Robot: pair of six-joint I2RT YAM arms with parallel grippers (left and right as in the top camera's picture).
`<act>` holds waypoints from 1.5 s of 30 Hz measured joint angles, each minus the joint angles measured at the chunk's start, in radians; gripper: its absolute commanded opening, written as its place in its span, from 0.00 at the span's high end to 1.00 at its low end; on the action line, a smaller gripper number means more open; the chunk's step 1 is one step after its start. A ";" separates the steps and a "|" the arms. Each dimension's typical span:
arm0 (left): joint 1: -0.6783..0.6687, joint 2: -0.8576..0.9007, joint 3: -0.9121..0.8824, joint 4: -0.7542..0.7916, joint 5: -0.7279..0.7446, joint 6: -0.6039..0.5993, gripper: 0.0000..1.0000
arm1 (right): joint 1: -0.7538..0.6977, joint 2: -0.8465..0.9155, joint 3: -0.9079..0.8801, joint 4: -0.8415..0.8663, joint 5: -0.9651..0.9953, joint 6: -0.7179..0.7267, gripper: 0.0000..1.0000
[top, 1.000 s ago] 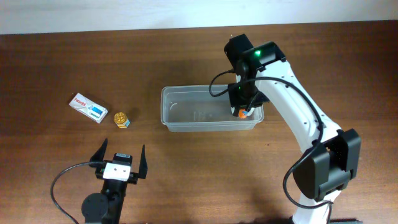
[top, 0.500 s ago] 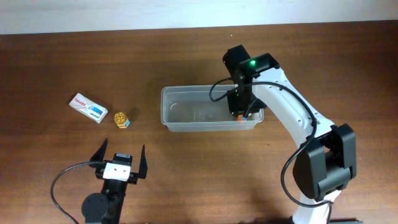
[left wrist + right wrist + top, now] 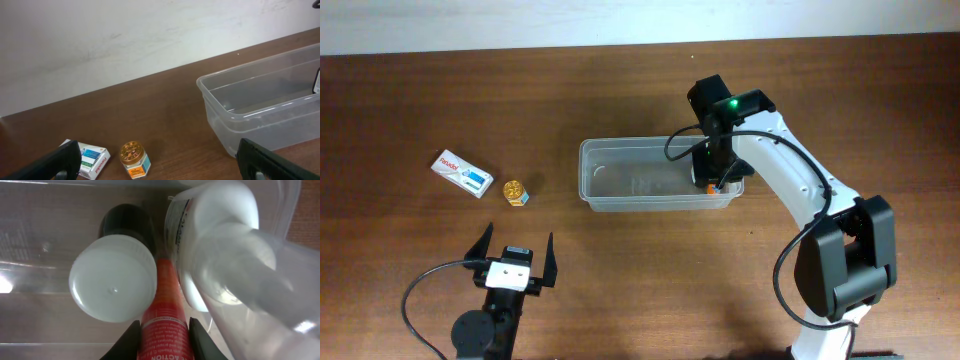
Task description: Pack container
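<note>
The clear container (image 3: 620,182) stands mid-table. My right gripper (image 3: 712,178) reaches down into its right end, shut on a red tube (image 3: 164,322) with white print. Black fingers (image 3: 127,341) press both sides of the tube. Beside the tube in the container (image 3: 35,235) are a white-capped black bottle and a white bottle (image 3: 215,230) with a clear top (image 3: 265,285). My left gripper (image 3: 515,260) rests open near the front left, far from the container (image 3: 260,107).
A white box (image 3: 460,172) and a small gold-lidded jar (image 3: 516,192) lie left of the tub. Both the jar (image 3: 134,159) and the box (image 3: 89,159) lie in front of the left gripper (image 3: 157,152). The wall runs along the table's far edge.
The right arm's wrist has moved down at the tub's right end, still gripping the red tube. The left arm has not moved.
</note>
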 measured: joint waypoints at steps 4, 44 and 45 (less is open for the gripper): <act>0.000 0.000 0.000 0.000 0.000 0.000 0.01 | 0.000 0.000 0.000 0.000 -0.003 0.002 0.65; 0.000 0.000 0.000 0.000 0.000 0.000 0.00 | -0.294 -0.210 0.443 -0.369 -0.030 -0.002 0.01; 0.000 0.000 0.000 0.000 0.000 0.000 0.01 | -0.335 -0.210 0.443 -0.380 -0.030 -0.001 0.02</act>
